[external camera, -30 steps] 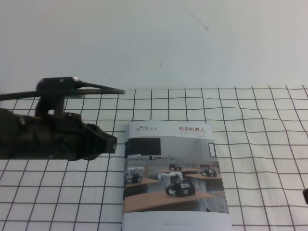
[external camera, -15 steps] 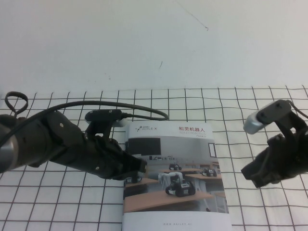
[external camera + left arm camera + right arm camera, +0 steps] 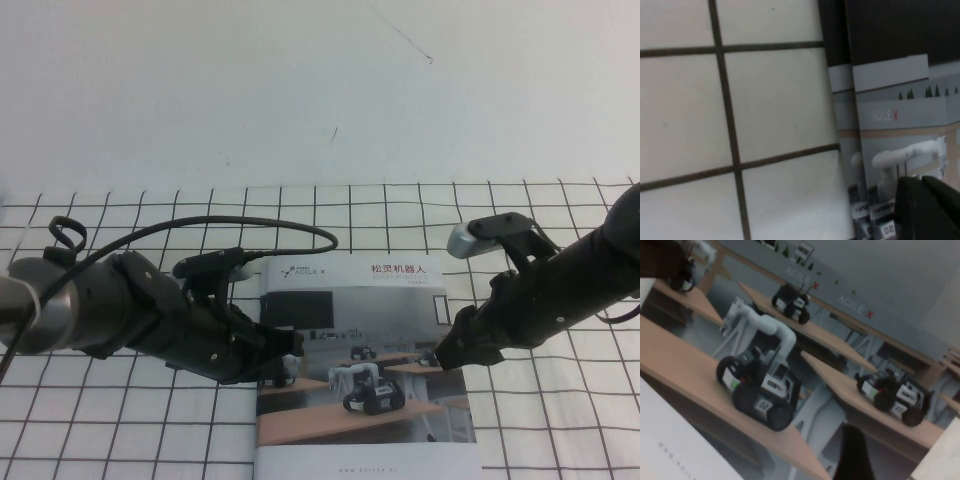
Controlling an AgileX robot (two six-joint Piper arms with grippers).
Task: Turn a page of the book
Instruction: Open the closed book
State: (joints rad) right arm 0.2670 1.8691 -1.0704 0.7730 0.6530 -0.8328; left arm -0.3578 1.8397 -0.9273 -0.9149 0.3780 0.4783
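Observation:
The book (image 3: 365,370) lies closed on the checked cloth, its white cover with red title and photo of robots on desks facing up. My left gripper (image 3: 290,352) is shut and rests low at the book's left edge, over the cover photo. In the left wrist view its dark tips (image 3: 921,186) sit on the cover (image 3: 895,125). My right gripper (image 3: 446,358) is down at the book's right edge. The right wrist view shows the cover photo (image 3: 790,340) close up, with a dark part of the gripper (image 3: 852,455) over it.
A white cloth with a black grid (image 3: 560,420) covers the table's near part; plain white surface (image 3: 300,90) lies beyond. The left arm's black cable (image 3: 290,232) arches over the book's top left corner.
Both arms came in from the sides. The left gripper moved right and down onto the book's left edge. The right arm entered and lowered its gripper to the book's right edge.

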